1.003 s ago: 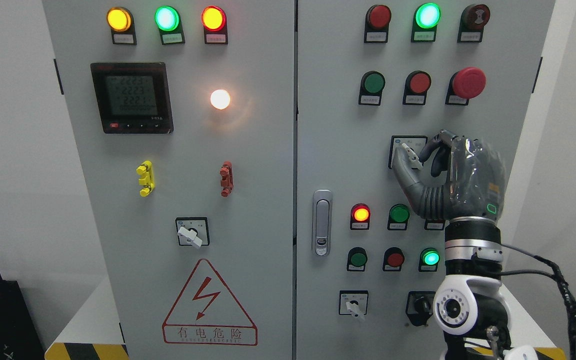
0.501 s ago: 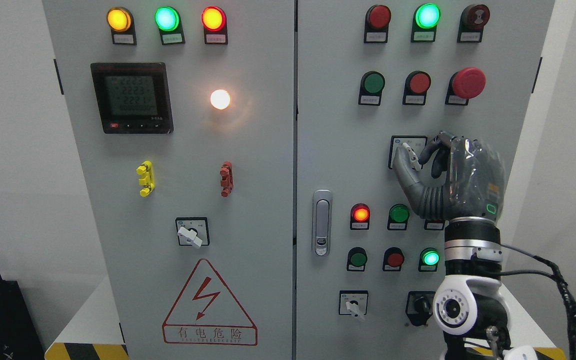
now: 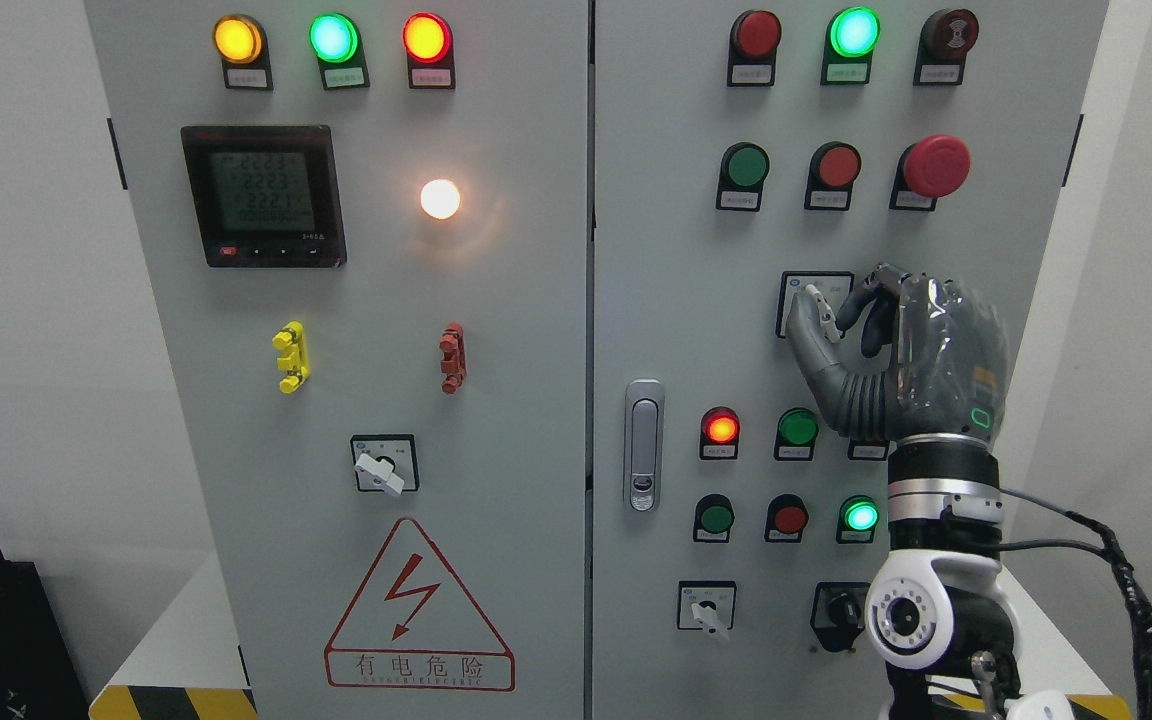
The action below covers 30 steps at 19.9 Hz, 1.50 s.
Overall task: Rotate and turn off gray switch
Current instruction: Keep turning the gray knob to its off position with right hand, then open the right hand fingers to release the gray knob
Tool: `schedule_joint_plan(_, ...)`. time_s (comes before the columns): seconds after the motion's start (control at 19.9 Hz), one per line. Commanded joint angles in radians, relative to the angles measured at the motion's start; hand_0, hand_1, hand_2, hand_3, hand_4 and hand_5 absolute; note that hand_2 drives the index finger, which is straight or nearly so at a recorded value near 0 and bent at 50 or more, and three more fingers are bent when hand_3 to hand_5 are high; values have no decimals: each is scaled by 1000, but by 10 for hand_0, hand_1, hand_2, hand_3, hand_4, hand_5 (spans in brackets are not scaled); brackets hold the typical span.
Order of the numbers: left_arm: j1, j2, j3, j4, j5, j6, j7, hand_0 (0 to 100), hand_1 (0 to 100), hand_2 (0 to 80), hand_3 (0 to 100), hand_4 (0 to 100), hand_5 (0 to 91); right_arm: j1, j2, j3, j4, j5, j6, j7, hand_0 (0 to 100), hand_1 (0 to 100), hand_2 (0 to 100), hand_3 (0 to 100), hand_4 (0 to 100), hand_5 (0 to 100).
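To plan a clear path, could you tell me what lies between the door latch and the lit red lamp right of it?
Head view: bare gray panel between latch and lamp.

A grey control cabinet [image 3: 496, 330] fills the view. On its right door, the right robot hand [image 3: 921, 350] pinches the gray switch [image 3: 820, 308] between thumb and fingers, below a red mushroom button [image 3: 936, 165].
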Motion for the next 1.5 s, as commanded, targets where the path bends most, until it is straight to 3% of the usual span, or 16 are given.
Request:
schedule_joint_plan(0.0, 0, 0, -2, 14, 0, 0, -1, 120, 389, 0, 0, 0, 0, 0, 0, 0, 5, 0, 0, 0, 493, 433, 700, 984, 888, 989)
schedule_joint_plan(1.0, 0, 0, -2, 14, 0, 0, -1, 120, 389, 0, 0, 0, 0, 0, 0, 0, 9, -2, 0, -1, 553, 389, 700, 1000, 895, 991)
schedule_joint_plan(1.45, 0, 0, -2, 14, 0, 0, -1, 120, 389, 0, 0, 0, 0, 8, -3, 2, 1, -2, -9, -7, 523, 390, 695, 996, 898, 992)
